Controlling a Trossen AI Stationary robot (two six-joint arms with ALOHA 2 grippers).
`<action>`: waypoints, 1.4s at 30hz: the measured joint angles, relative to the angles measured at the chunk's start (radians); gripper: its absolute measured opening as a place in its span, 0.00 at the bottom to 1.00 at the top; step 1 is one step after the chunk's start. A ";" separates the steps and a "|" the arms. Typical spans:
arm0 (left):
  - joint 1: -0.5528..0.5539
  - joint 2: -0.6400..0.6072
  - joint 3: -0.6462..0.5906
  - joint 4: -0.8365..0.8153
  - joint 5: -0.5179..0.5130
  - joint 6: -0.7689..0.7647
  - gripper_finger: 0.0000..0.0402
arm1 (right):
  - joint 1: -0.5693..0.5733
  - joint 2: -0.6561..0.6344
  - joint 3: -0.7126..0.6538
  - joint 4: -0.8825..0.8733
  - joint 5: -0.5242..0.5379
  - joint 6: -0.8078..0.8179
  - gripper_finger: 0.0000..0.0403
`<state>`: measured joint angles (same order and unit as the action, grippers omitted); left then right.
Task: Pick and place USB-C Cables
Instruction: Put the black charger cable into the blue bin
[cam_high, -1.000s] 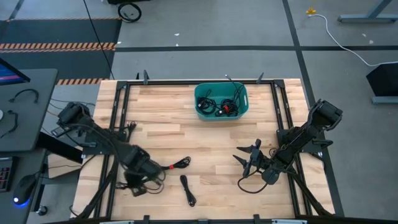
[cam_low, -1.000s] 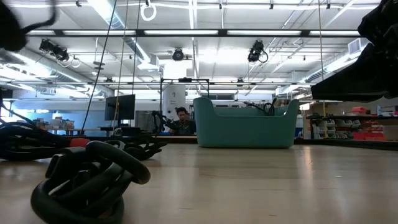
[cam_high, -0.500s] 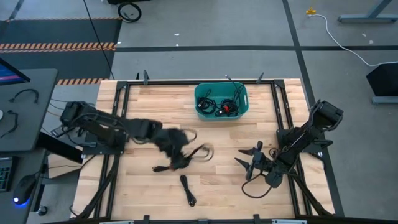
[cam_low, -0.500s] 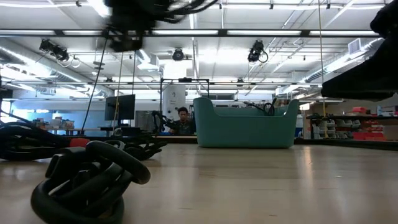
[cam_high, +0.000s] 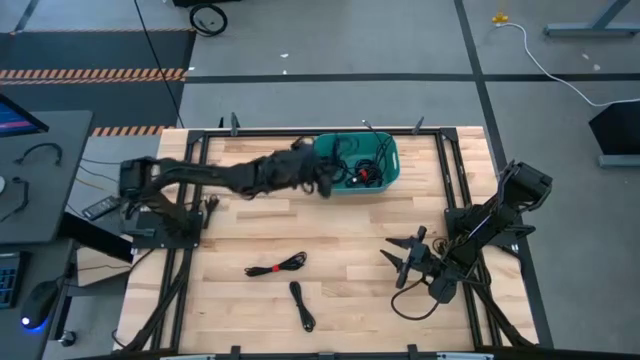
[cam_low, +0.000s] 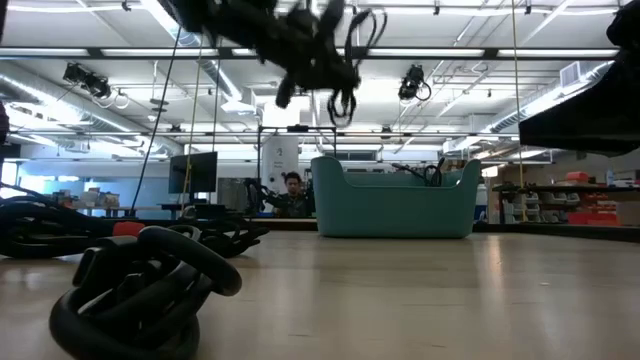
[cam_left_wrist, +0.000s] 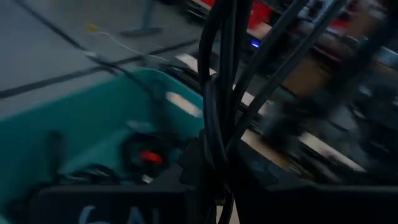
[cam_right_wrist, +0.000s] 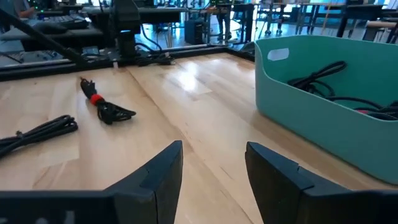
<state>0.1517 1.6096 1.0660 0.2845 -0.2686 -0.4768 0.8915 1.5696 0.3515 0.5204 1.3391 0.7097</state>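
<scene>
1. We see the left gripper (cam_high: 322, 180) stretched across the worktop (cam_high: 250, 225), held above the near-left rim of the teal bin (cam_high: 390, 176).
2. Its fingers are pinching a black cable (cam_low: 345, 60), whose loops hang just below the fingers, clear of the worktop in the low view.
3. In the left wrist view the held cable (cam_left_wrist: 221, 106) runs up between the fingers, with the bin (cam_left_wrist: 93, 124) directly beyond them.
4. Inside the bin we see more coiled black cables (cam_high: 352, 168), one of them with a red tie (cam_high: 367, 176).
5. The right gripper (cam_high: 404, 262) waits low over the right part of the worktop, well apart from the bin.
6. Its fingers (cam_right_wrist: 163, 171) are spread apart and hold nothing.
7. Ahead of the right fingers, two cables lie on the worktop: one bound with a red tie (cam_right_wrist: 104, 107), and one plain black bundle (cam_right_wrist: 37, 134) nearer to them.
8. In the high view the tied cable (cam_high: 276, 267) lies well apart from both grippers, and the plain cable (cam_high: 302, 305) lies near it, not touching it.
9. In the low view a thick coil of black cable (cam_low: 140, 290) rests on the worktop close to the camera; we cannot tell which cable it is.
</scene>
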 joint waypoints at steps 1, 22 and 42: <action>0.029 0.027 0.003 0.016 -0.001 -0.007 0.14 | -0.003 0.000 0.000 0.000 0.000 0.003 0.44; 0.203 0.206 0.183 -0.423 0.080 -0.093 0.24 | -0.021 0.000 0.000 0.024 0.003 0.053 0.44; 0.206 0.203 0.253 -0.585 0.181 0.061 0.53 | -0.025 0.000 0.000 0.024 0.000 0.047 0.44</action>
<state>0.3573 1.8125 1.3193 -0.3007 -0.0881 -0.4160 0.8669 1.5696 0.3515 0.5442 1.3390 0.7567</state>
